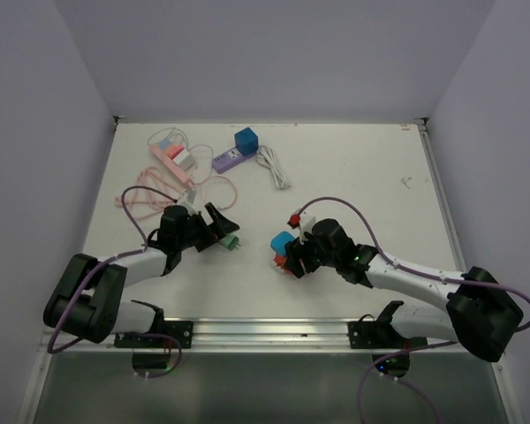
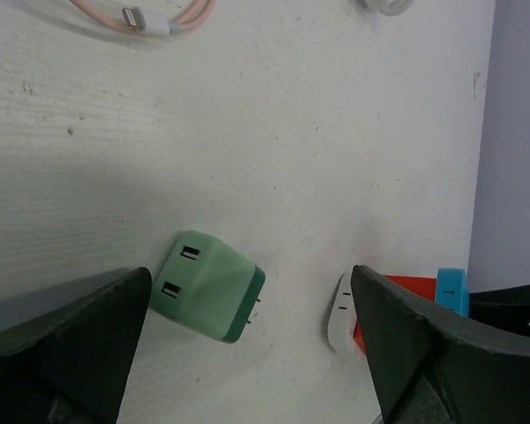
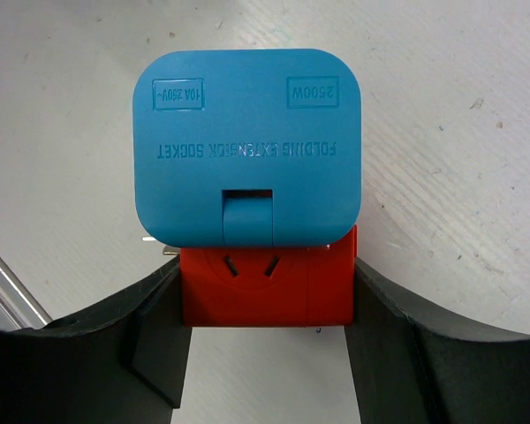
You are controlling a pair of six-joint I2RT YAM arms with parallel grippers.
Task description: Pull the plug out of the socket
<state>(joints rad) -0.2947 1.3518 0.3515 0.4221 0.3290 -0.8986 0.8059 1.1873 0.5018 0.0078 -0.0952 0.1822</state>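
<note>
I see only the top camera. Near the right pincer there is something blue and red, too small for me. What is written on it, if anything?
Observer: The right wrist camera shows a blue square plastic adapter moulded with "FOLDING EXTENSION SOCKET".
Operator: And the red part?
Observer: A red plastic block sits against the blue adapter; the right pincer clamps its two sides.
Operator: Does the left pincer hold the pale green plastic charger?
Observer: No. The left wrist view shows it lying free on the table, two USB ports visible, with the pincer open around it.
</note>
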